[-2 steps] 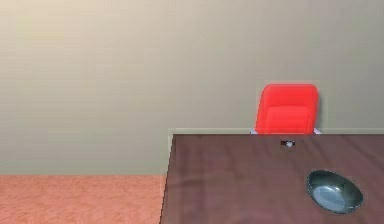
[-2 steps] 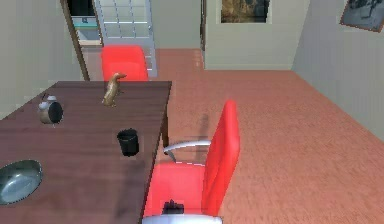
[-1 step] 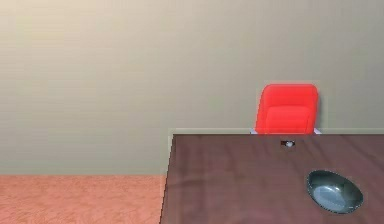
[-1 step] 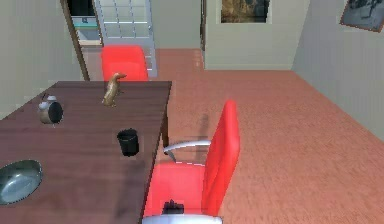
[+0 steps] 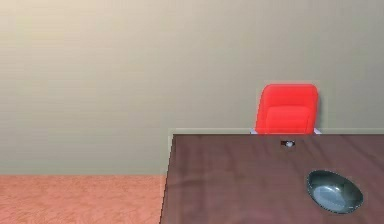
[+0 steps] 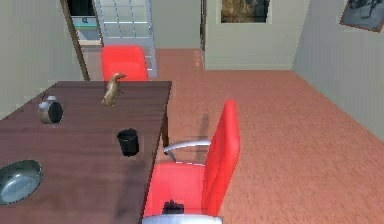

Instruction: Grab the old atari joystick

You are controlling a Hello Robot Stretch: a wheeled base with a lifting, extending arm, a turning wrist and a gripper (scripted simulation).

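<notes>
A dark brown table (image 6: 80, 150) takes up the arm side view's left. On it, toward its far edge, stands a small brown, bent upright thing (image 6: 112, 91); I cannot tell what it is. A small dark thing (image 6: 175, 207) lies on the seat of the near red chair (image 6: 215, 150), by the bottom edge. In the forward view the same table (image 5: 240, 185) fills the lower right, with a tiny pale thing (image 5: 288, 144) near its far edge.
On the table are a round alarm clock (image 6: 50, 109), a black mug (image 6: 127, 142) and a grey-green bowl (image 6: 18, 182) (image 5: 333, 190). A second red chair (image 6: 125, 62) (image 5: 288, 108) stands at its far end. Open reddish floor (image 6: 290, 120) lies to the right, a glazed door (image 6: 125, 20) behind.
</notes>
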